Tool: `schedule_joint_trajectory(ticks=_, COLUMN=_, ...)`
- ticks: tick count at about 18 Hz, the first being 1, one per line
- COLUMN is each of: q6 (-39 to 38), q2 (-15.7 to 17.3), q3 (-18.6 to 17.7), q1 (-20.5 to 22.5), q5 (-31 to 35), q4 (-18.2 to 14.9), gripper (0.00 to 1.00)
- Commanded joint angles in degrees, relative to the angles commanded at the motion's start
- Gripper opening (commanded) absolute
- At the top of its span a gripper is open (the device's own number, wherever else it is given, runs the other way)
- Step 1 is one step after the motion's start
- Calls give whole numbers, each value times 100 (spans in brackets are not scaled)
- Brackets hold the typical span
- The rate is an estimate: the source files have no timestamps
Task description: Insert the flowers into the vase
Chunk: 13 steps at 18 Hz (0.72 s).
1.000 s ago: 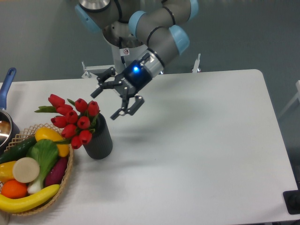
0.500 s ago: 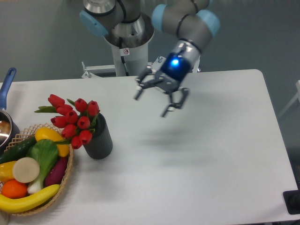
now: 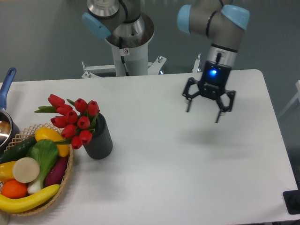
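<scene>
The flowers, a bunch of red tulip buds with green leaves, stand in the dark ribbed vase at the left of the white table, leaning left over its mouth. My gripper hangs above the table's right half, far from the vase, pointing down. It is open and nothing is between its fingers.
A wicker basket of vegetables and fruit sits at the front left, touching close to the vase. A blue-handled pot is at the left edge. The arm's base stands behind the table.
The gripper has swung from just right of the flowers across to the table's right half, staying open. The flowers and vase have not moved.
</scene>
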Motion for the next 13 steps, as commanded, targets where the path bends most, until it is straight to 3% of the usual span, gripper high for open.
schedule_joint_trajectory(ticks=2, q6=-403, q2=-115, q3=255, q1=-159, q5=486, q4=0, gripper=100)
schedule_joint_trajectory(ticks=4, q6=-580, q2=-176, q3=361, q1=-177, q5=540, q4=-78, gripper=100)
schedule_joint_trajectory(ticks=8, q6=-589, q2=-299, q3=781, q1=-439, q5=1153, q4=-806, gripper=100)
schedule_joint_trajectory(ticks=13, q6=-651, q2=-545, q3=1240, q1=-765, q5=1902, q4=-1449, gripper=100)
